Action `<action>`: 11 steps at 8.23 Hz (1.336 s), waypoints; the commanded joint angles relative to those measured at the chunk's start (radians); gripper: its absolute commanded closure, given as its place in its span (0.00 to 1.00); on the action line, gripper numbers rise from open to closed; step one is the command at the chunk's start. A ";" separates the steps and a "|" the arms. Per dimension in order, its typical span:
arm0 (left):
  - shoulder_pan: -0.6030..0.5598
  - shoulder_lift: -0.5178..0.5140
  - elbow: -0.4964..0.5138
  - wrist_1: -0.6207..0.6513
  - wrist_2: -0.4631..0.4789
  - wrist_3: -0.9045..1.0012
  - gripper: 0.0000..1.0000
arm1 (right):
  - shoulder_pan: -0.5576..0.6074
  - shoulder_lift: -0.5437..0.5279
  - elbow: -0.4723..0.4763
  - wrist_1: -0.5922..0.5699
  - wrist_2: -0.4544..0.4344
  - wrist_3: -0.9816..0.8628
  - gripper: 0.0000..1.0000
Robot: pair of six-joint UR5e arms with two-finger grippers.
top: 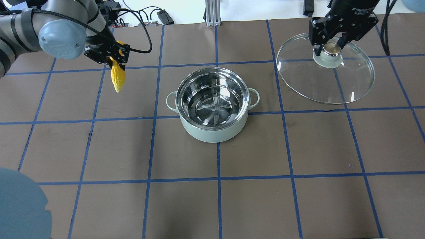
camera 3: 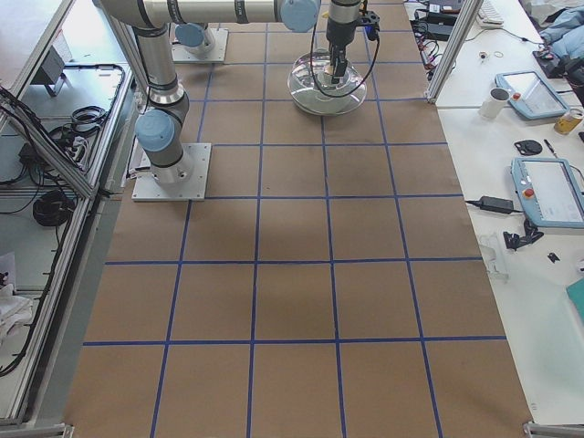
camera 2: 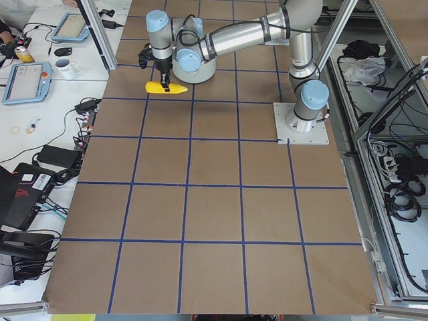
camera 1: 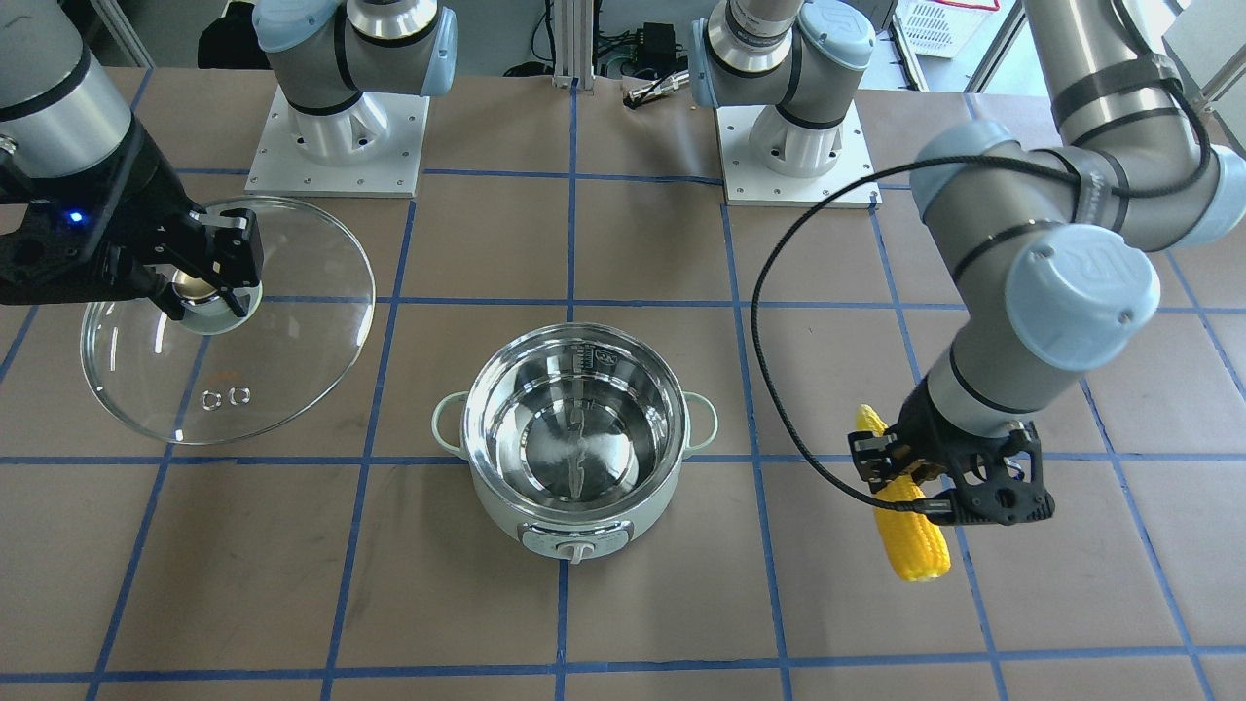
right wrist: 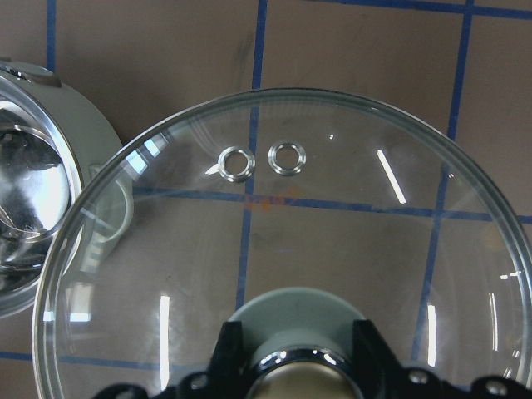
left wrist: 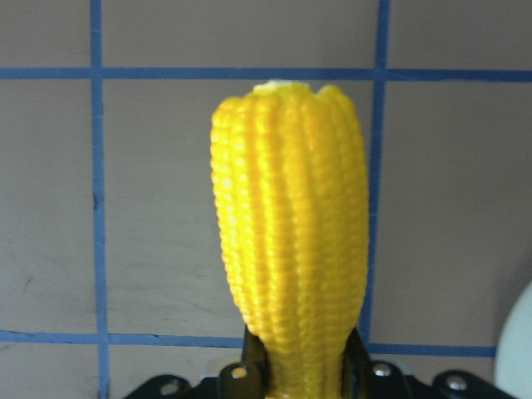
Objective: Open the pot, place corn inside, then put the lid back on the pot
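Observation:
The mint-green pot (camera 1: 574, 428) stands open at the table's middle (top: 214, 103), its steel inside bare. My left gripper (camera 1: 891, 467) is shut on the yellow corn (camera 1: 910, 526) near its pointed end and holds it above the table, well to the pot's left in the overhead view (top: 118, 78). The left wrist view shows the cob (left wrist: 291, 233) sticking out from the fingers. My right gripper (top: 328, 49) is shut on the beige knob of the glass lid (top: 332, 83). It holds the lid, about level, off to the pot's right (camera 1: 292, 341). The pot's rim (right wrist: 33, 191) shows beside the lid (right wrist: 332, 233).
The table is brown with a blue tape grid. The two arm bases (camera 1: 336, 127) (camera 1: 793, 146) stand on white plates at the robot's edge. A bench with tablets and a mug (camera 3: 497, 100) runs along the side facing the arm bases.

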 commanded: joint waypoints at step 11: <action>-0.439 -0.091 -0.014 0.047 -0.147 -0.345 1.00 | -0.034 -0.010 0.009 0.024 -0.074 -0.162 1.00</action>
